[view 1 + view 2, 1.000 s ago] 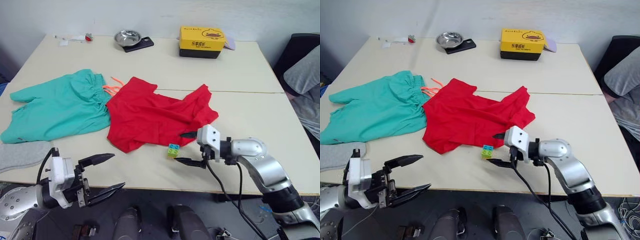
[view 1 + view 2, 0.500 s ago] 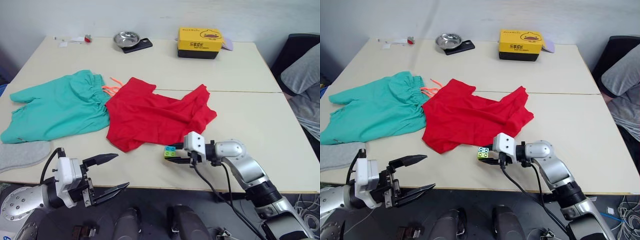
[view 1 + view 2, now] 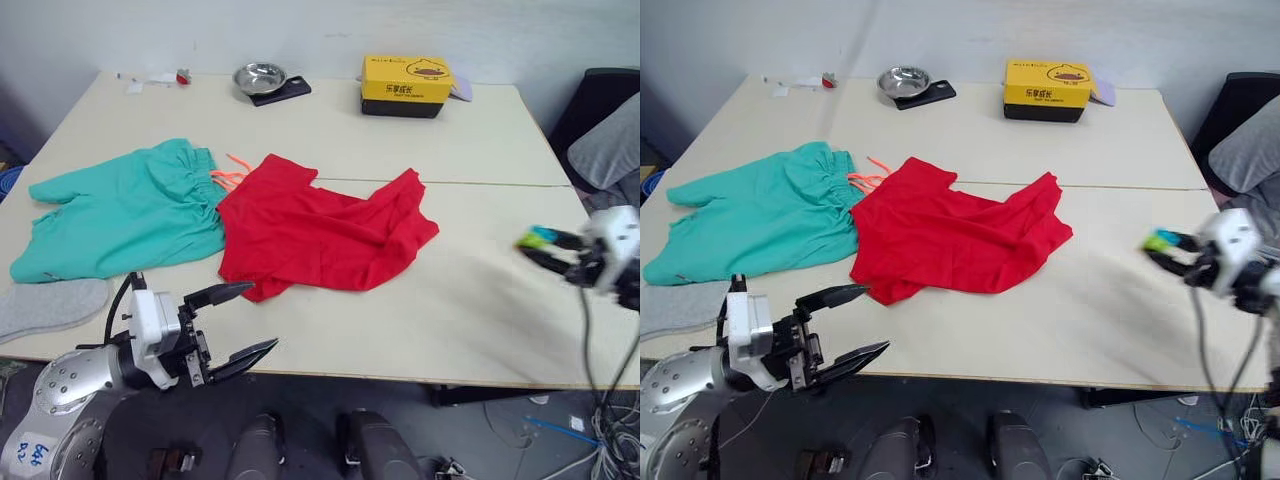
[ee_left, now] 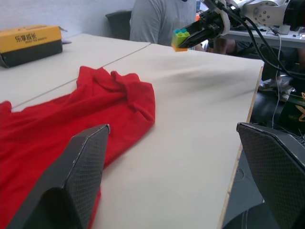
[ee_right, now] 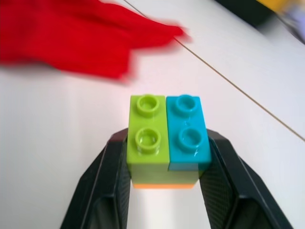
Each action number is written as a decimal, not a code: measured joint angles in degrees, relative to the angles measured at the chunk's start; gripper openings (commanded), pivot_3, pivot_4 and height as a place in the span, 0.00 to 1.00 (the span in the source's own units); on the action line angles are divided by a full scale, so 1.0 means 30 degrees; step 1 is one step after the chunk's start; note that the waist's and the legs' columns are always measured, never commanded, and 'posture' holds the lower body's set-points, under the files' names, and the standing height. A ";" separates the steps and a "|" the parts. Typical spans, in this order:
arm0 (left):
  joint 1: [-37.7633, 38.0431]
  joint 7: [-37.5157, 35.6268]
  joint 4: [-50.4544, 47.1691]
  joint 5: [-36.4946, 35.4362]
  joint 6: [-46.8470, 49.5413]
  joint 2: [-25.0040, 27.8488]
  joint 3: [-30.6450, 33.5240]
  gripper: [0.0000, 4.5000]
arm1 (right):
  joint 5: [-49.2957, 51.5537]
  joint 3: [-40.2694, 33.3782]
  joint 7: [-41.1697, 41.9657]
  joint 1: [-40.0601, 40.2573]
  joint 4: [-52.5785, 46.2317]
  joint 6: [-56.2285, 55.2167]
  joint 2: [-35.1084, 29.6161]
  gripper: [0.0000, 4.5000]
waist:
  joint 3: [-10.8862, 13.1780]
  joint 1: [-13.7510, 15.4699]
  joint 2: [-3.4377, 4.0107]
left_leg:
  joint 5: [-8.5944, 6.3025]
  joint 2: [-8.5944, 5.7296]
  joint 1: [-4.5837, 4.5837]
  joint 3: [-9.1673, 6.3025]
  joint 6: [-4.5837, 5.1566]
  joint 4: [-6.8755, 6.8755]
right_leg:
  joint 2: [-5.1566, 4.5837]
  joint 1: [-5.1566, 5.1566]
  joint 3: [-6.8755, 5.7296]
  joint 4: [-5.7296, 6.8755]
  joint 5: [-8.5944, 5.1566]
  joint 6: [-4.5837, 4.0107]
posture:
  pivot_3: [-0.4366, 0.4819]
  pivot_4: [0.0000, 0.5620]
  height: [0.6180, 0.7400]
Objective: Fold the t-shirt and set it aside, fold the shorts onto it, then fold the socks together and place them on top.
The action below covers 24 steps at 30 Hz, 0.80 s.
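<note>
The red t-shirt [image 3: 320,235] lies crumpled and unfolded at the table's middle. Touching it on the left are the teal-green shorts [image 3: 120,210], spread flat with the orange drawstring [image 3: 232,170] showing. A grey sock [image 3: 50,306] rests at the front left edge. My left gripper [image 3: 264,314] hovers open at the front edge, just short of the t-shirt's hem, holding nothing. Far to the right, above the table's right edge, my right gripper [image 3: 545,245] is shut on a small green, blue and orange toy brick stack [image 5: 169,138].
A yellow box [image 3: 405,85] and a metal bowl [image 3: 258,75] on a black pad stand at the back. Small bits lie at the back left corner [image 3: 150,78]. A person in a grey shirt [image 4: 162,19] sits beyond the right edge.
My right gripper closed on the brick stack beside the t-shirt's hem, lifted it and swung far to the right. The left gripper stays open, edged slightly toward the t-shirt.
</note>
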 measured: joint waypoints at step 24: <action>0.0149 -0.1058 0.2161 -0.0278 0.0921 0.1765 0.3283 1.00 | -0.0607 -0.0784 0.1310 -0.1785 0.5160 0.0851 -0.0499 1.00 | 0.0048 -0.0562 0.0084 | 0.0000 0.0003 0.0030 -0.0041 -0.0093 0.0011 | 0.0037 -0.0010 0.0058 0.0049 0.0023 0.0146 | 0.48 0.27 1.00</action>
